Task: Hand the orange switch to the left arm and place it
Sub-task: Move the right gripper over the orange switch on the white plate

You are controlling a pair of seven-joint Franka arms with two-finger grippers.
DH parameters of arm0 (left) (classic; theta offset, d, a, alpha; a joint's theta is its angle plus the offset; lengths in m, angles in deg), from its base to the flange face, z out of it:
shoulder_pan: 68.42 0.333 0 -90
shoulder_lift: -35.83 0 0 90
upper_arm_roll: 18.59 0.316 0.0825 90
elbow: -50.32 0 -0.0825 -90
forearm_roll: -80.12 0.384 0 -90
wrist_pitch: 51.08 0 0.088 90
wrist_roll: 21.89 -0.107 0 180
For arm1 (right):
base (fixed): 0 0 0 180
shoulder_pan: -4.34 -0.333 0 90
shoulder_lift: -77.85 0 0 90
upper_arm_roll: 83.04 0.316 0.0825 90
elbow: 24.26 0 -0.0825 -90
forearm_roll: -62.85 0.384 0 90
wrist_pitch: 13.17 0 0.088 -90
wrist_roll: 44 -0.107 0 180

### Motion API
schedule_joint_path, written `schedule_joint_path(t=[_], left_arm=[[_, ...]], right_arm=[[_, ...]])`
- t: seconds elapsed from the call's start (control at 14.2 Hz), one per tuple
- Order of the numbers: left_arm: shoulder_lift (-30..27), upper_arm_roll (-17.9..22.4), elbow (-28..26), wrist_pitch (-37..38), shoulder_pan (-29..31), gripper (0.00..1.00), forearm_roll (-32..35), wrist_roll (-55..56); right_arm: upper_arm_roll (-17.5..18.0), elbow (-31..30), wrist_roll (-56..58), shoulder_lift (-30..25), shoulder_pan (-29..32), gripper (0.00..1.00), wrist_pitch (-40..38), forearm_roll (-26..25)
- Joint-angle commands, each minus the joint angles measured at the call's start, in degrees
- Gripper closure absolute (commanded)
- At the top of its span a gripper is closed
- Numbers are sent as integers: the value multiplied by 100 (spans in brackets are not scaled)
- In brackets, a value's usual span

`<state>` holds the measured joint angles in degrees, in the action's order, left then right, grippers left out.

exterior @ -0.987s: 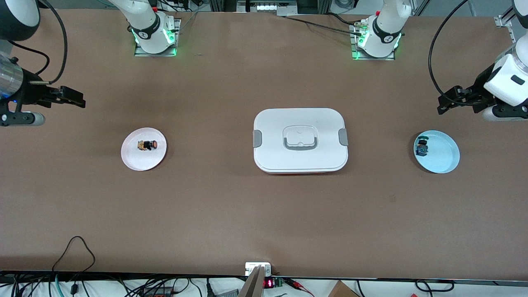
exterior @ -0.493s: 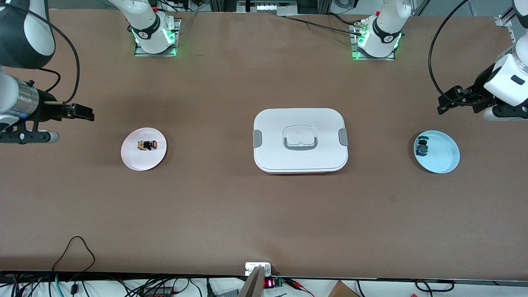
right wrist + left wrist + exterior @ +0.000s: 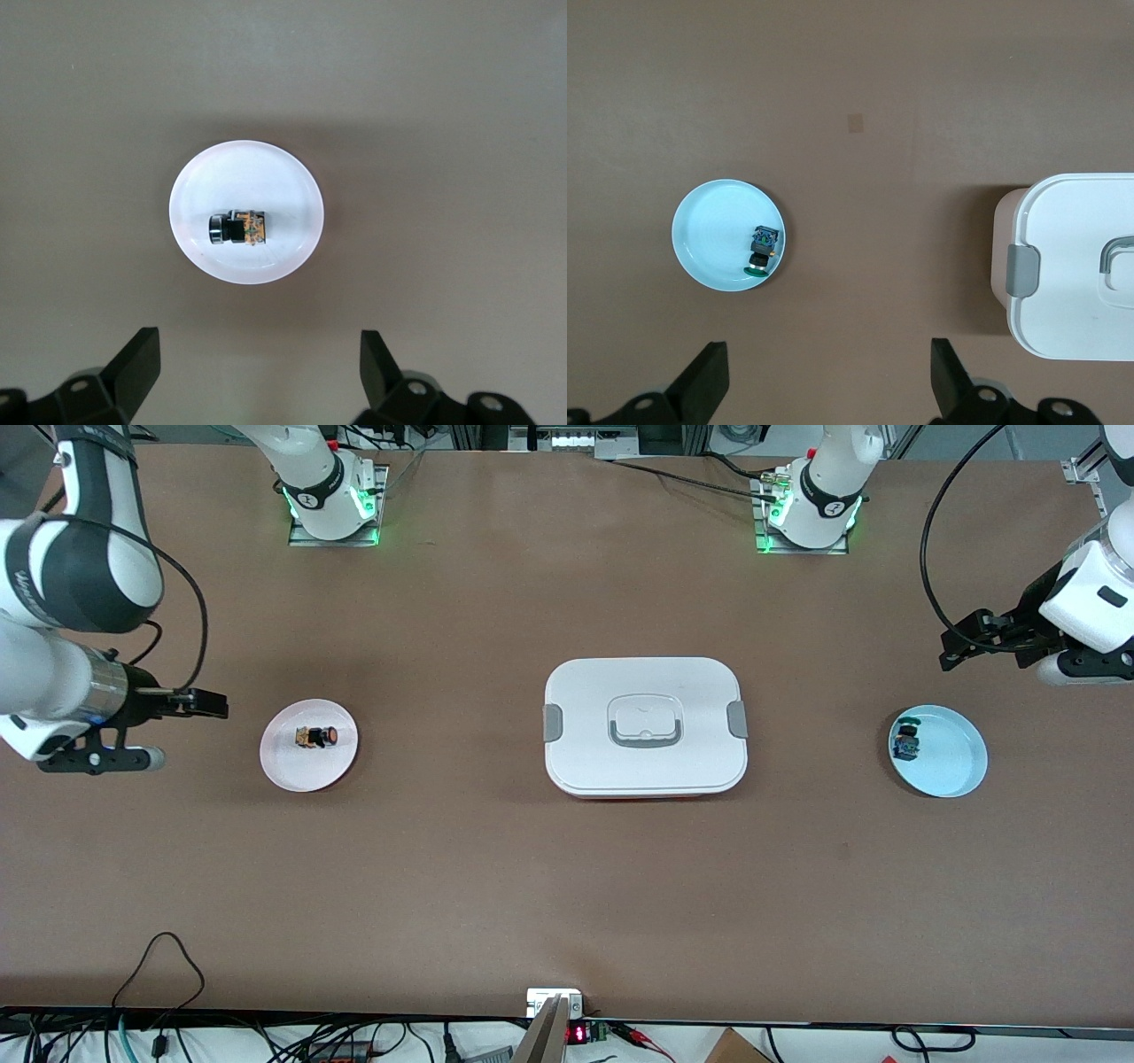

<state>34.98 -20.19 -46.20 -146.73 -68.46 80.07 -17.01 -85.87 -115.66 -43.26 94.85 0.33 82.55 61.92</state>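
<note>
Orange switch (image 3: 318, 736) lies on its side on a small pale pink plate (image 3: 288, 766), toward the right arm's end of the table (image 3: 461, 868). In the right wrist view the switch (image 3: 238, 228) sits near the middle of the plate (image 3: 283, 186), its black collar at one end and its tan body at the other.

Right gripper (image 3: 208, 707) hangs over bare table just beside the pink plate, on the side toward the right arm's end of the table. Its wrist view shows both black fingers (image 3: 137, 359) spread wide with nothing between them; the plate and switch lie in the field between and ahead of the fingertips (image 3: 257, 354), not touched.

Box (image 3: 645, 725), white with grey side clips and a recessed handle, stands lid on at the middle of the table, between the two plates and well apart from both.

A light blue plate (image 3: 952, 766) sits toward the left arm's end of the table. On it, close to the rim on the side facing the box, lies a second small switch with a blue-green body (image 3: 905, 740). Left wrist view confirms: blue plate (image 3: 709, 239), blue-green switch (image 3: 762, 250) near its rim, and a corner of the box (image 3: 1072, 266) with one grey clip.

Left gripper (image 3: 961, 645) is over bare table near the blue plate, the arm waiting there. Its fingers (image 3: 704, 381) stand wide apart and empty (image 3: 824, 381).
</note>
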Motion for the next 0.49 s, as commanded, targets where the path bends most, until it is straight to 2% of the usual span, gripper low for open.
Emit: schedule_joint_path(t=[0.0,0.42], left_arm=[[41,-16,142,126,21,0,49,-119],[41,-25,142,126,21,0,49,-119]], right_arm=[[2,-53,-30,268,-188,0,279,-40],[11,-1001,-30,392,-197,0,1543,4]])
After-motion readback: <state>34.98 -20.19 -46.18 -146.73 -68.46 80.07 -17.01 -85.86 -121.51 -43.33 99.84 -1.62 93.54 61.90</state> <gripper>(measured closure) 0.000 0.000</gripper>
